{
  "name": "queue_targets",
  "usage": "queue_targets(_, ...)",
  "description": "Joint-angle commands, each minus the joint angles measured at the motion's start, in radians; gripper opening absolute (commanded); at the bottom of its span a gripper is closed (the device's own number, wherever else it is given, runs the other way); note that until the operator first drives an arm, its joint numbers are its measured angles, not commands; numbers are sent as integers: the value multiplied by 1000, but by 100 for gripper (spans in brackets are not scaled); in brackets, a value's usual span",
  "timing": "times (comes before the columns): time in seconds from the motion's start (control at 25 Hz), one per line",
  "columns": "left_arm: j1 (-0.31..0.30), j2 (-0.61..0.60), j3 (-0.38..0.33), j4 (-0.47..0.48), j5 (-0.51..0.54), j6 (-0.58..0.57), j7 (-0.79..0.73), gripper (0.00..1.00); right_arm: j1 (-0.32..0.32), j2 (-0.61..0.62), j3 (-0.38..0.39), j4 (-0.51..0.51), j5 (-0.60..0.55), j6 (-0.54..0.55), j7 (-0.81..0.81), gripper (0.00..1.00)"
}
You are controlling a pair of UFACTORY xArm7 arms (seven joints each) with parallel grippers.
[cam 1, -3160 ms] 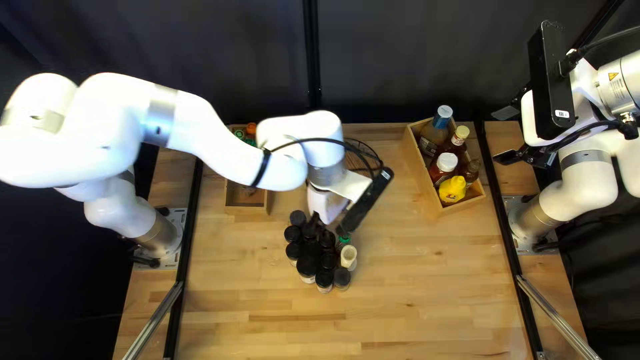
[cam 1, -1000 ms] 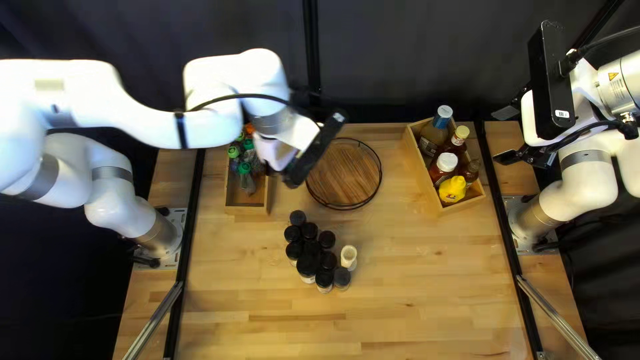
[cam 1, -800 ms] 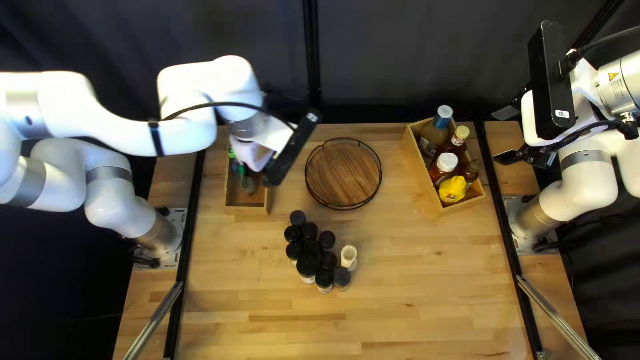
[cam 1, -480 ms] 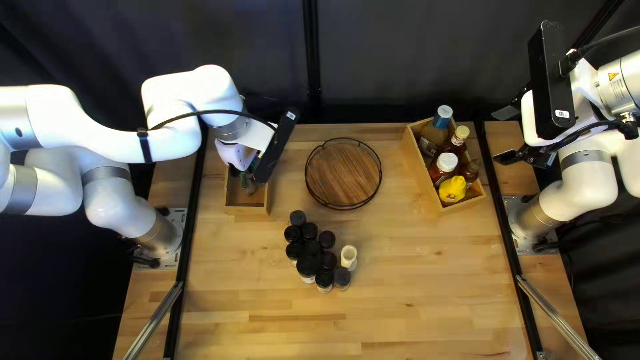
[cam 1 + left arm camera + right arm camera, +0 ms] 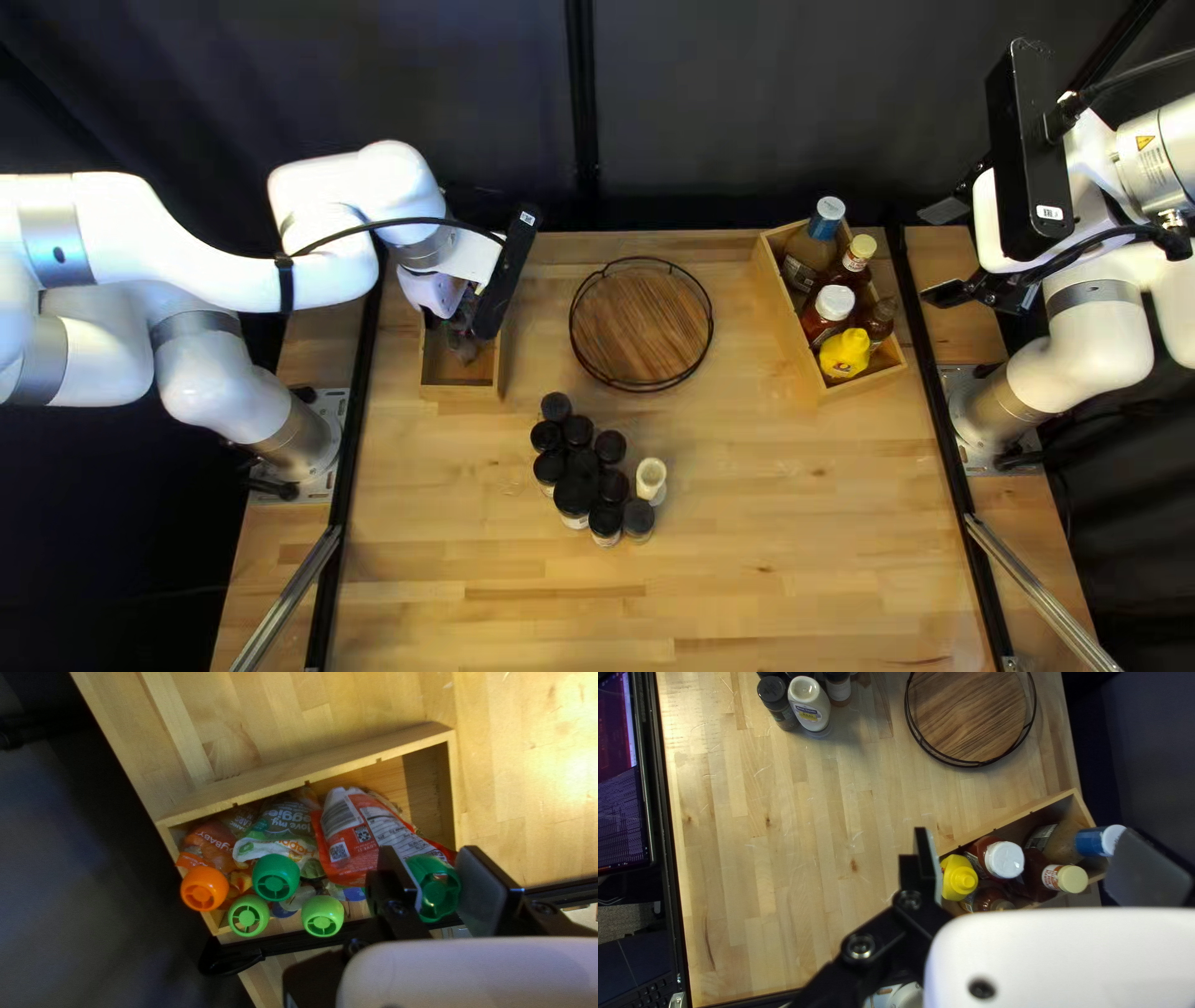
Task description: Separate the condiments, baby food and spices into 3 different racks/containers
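L gripper [image 5: 433, 870] pinches red pouch [image 5: 364, 837] by green cap [image 5: 437, 888]; lower gently toward box [image 5: 461, 392], 6 o'clock end (top left view), b4 releasing.

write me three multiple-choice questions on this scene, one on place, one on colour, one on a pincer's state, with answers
1. Where is the yellow bottle?
A) on the round tray
B) in the wooden box at the right of the top left view
C) among the dark-lidded jars

2. What colour is the cap held by the left pincer?
A) green
B) orange
C) white

3. How does the right pincer stand?
A) shut on a bottle
B) shut on nothing
C) open

1 B: the box's walls surround it.
2 A: the left wrist view shows it green.
3 C: its fingers are wide apart.
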State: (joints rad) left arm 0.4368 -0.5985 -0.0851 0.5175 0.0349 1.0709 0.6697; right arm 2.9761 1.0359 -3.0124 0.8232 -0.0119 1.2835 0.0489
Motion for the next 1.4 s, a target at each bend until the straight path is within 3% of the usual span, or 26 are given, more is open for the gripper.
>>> queue_targets(0.04, -1, 28, -1, -14, -5, -30, -4, 0, 0, 0, 0, 0, 0, 0, 0, 100)
queue_targets(0.08, -2, 32, -1, -14, -6, -34, -5, 5, 0, 0, 0, 0, 0, 0, 0, 100)
queue_targets(0.12, -4, 43, -2, -14, -10, -41, -5, 24, 0, 0, 0, 0, 0, 0, 0, 100)
queue_targets(0.16, -6, 48, -2, -12, -13, -42, -3, 24, 0, 0, 0, 0, 0, 0, 0, 100)
queue_targets(0.2, -8, 54, -3, -7, -17, -40, -4, 80, 0, 0, 0, 0, 0, 0, 0, 100)
queue_targets(0.24, -11, 58, -4, -1, -21, -37, -5, 95, 0, 0, 0, 0, 0, 0, 0, 100)
queue_targets(0.28, -13, 59, -4, 2, -23, -34, -4, 100, 0, 0, 0, 0, 0, 0, 0, 100)
queue_targets(0.48, -52, 86, -28, 87, -68, 30, -16, 100, 0, 0, 0, 0, 0, 0, 0, 100)
queue_targets(0.88, -166, 285, -68, 299, -212, 95, 54, 100, 0, 0, 0, 0, 0, 0, 0, 100)
queue_targets(1.08, -227, 371, -129, 349, -275, 47, 32, 100, 0, 0, 0, 0, 0, 0, 0, 100)
queue_targets(1.4, -301, 456, -243, 331, -272, -170, -121, 100, 0, 0, 0, 0, 0, 0, 0, 100)
